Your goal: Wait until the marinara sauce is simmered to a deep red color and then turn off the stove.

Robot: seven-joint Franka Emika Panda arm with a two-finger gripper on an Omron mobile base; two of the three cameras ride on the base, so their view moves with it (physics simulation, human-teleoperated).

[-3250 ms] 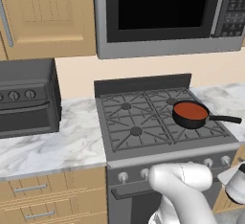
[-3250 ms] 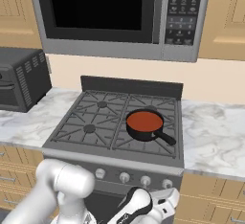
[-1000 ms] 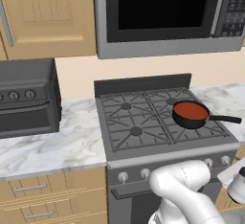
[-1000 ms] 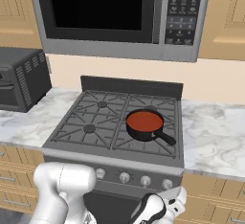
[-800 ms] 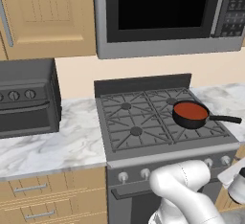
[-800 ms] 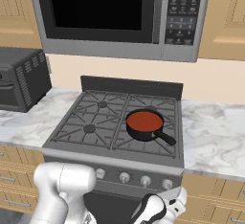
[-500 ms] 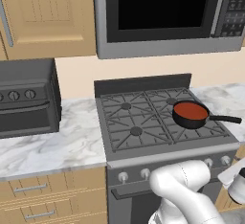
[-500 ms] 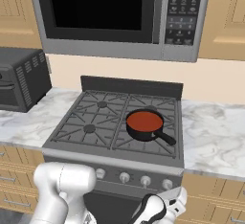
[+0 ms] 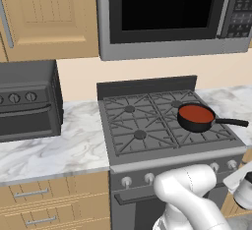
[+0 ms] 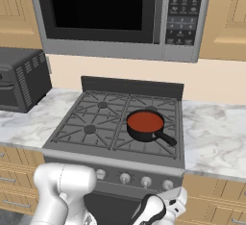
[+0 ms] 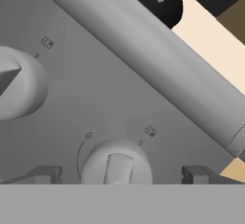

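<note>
Since the earliest frames the wrist has swung a little lower and further right in front of the range, and over the last second nothing visible changes: the pan, the knobs and the arm all sit where they were.

The marinara sauce [image 10: 145,121] lies as a smooth red disc inside the small black pan [image 9: 196,118] on the front right burner of the stove [image 10: 96,122], its long handle pointing off toward the right-hand counter [image 10: 214,137]. It reads as a fairly full red in both base views, though whether it has reached the deep red the task wants is a judgement I cannot make firmly from the colour alone.

The hand [image 11: 119,174] is down at the stove's front panel, fingers spread wide with one silver knob [image 11: 116,164] centred between them and not yet gripped; a second knob [image 11: 19,82] sits to the left in the hand view, and the stove's rounded front edge crosses above.

So the approach looks finished and the waiting is probably near its end. Left to do: close on the knob and turn it to shut the burner off.
</note>
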